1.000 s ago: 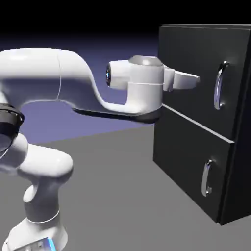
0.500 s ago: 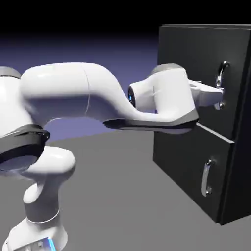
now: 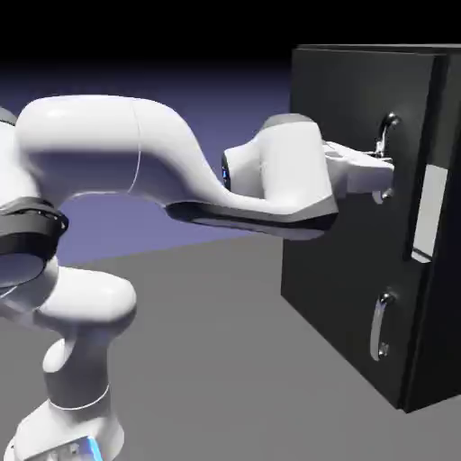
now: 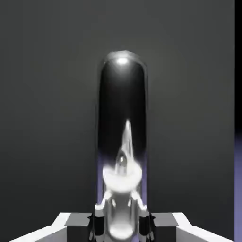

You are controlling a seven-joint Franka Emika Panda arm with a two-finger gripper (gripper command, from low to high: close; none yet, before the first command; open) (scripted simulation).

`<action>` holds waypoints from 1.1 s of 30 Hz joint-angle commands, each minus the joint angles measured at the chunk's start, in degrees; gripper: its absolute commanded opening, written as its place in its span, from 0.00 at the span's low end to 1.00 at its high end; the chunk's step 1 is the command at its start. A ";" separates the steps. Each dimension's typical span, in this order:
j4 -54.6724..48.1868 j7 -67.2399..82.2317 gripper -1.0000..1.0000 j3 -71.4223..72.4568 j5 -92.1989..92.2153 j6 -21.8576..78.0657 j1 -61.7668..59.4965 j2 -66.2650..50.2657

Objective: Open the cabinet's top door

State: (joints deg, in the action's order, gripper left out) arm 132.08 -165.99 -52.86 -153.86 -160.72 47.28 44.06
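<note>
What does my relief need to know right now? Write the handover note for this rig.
Gripper: shut on the top door's handle, arm reaching level to the cabinet.
Top door: pulled ajar, with a strip of light grey interior showing at its right edge.
Lower door: shut, untouched.
Done: handle gripped, opening begun.
Left: keep pulling until the top door stands fully open.

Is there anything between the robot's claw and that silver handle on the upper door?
Nothing. In the hand view the gripper is shut on the top door's handle, the bar directly between its fingertips. The exterior view shows the top door slightly ajar.
</note>
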 commanded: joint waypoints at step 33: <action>25.32 -0.02 0.00 60.85 40.39 -7.58 -67.37 17.52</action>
State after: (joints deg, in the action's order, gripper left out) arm 157.38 -165.98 7.97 -113.51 -168.35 -20.10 61.60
